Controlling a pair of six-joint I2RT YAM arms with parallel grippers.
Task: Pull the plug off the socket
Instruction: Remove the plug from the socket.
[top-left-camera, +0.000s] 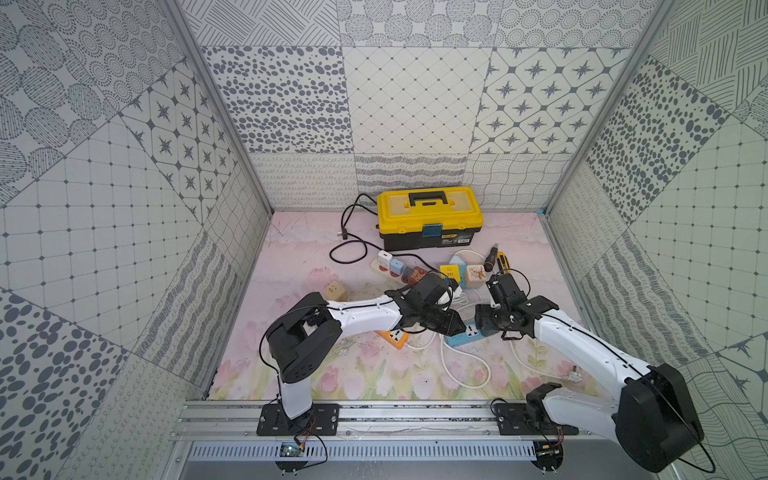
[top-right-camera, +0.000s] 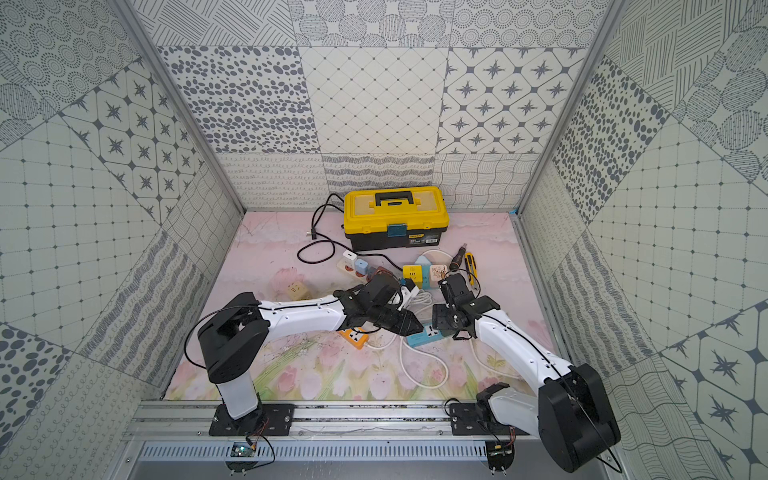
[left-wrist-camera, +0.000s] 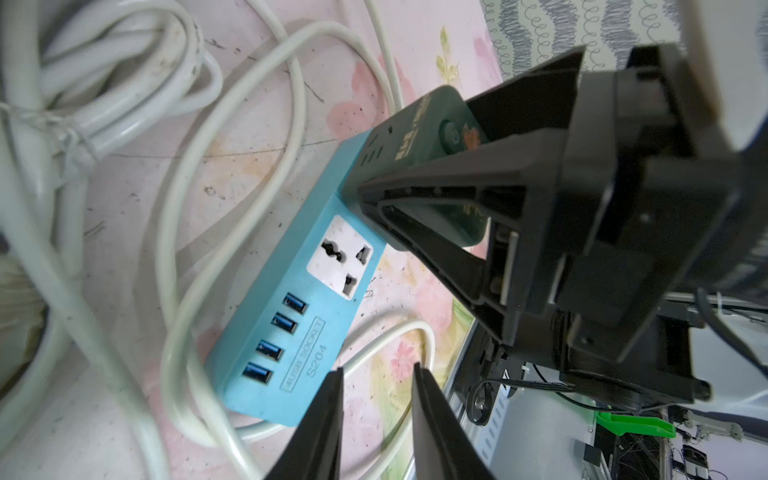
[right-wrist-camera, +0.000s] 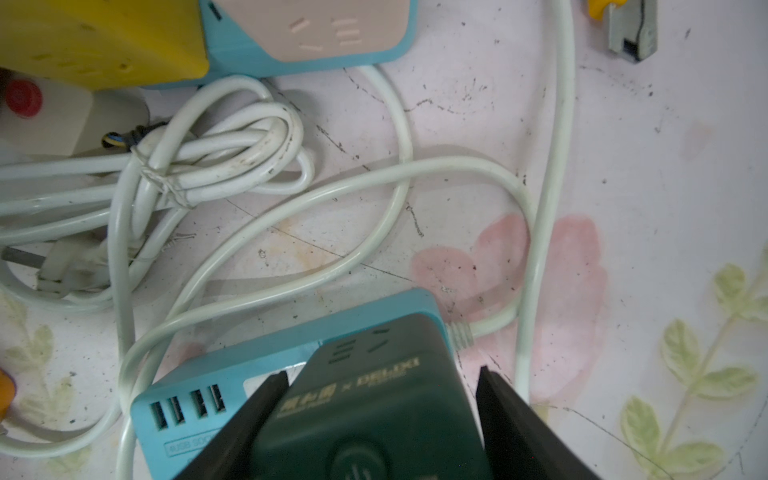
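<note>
Right gripper (right-wrist-camera: 382, 372) is clamped on the dark green plug (right-wrist-camera: 374, 419), which sits seated on the blue socket strip (top-left-camera: 468, 335), right of centre in both top views. Left gripper (left-wrist-camera: 376, 370) is at the strip's USB end, jaws narrowly apart, apparently holding nothing.

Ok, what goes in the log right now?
right gripper: gripping green plug | green plug: in blue strip | left gripper: empty, by blue strip's USB end

The blue socket strip (left-wrist-camera: 291, 324) is printed "4USB SOCKET" in a frame with "S204" beside it, next to its USB ports, and the dark green plug (right-wrist-camera: 374, 399) on it reads "× DELIXI" after characters too blurred to read.
</note>
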